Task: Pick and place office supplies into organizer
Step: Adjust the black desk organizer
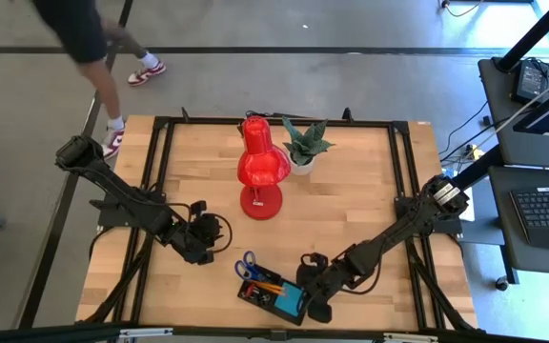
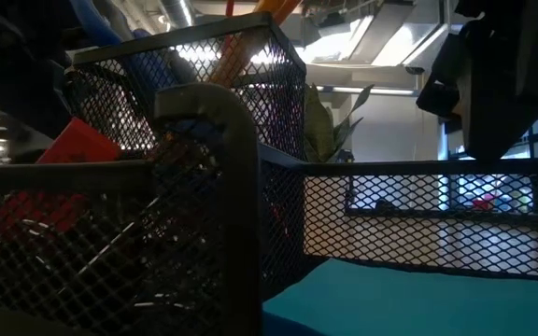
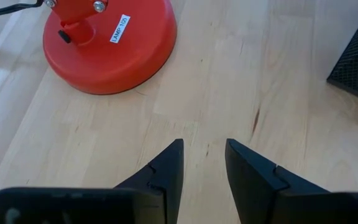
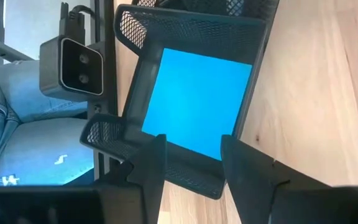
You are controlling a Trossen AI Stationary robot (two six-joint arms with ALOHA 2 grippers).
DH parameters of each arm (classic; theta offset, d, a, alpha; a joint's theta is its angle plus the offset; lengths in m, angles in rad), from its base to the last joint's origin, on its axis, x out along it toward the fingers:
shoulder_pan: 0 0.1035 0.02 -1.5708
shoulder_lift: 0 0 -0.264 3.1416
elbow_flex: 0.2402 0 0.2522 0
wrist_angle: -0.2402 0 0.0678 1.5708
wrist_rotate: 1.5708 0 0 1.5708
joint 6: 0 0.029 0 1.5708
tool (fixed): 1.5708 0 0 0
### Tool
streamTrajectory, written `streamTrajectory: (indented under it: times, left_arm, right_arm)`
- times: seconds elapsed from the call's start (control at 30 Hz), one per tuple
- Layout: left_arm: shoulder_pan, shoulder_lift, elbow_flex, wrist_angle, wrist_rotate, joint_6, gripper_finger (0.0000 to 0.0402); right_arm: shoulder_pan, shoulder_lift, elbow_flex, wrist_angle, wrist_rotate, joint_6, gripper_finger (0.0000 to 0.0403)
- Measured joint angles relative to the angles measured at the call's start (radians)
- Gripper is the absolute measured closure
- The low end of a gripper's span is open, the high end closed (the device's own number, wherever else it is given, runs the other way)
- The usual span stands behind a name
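Right wrist view had the right gripper (image 4: 191, 163) released, empty over the blue note pad (image 4: 197, 99) in the organizer (image 4: 129, 25); left gripper (image 3: 204, 165) released, empty; lift straight clear.

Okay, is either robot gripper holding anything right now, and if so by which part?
Nothing is held. The left gripper is open over bare table near the lamp base; the right gripper is open, empty, above the organizer.

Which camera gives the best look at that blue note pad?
The right wrist view: the blue note pad lies flat, almost whole, in a compartment of the black mesh organizer. The low view catches only part of its top; the high view shows a small blue patch; the left wrist view misses it.
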Motion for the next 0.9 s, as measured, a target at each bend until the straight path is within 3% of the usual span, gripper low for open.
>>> streamTrajectory:
  times: [0.9]
  left_arm:
    - [0.000,0.000,0.000,-0.001,0.000,0.000,0.0289]
  right_arm:
    - [-0.071,0.001,0.000,-0.141,0.039,-0.072,0.0247]
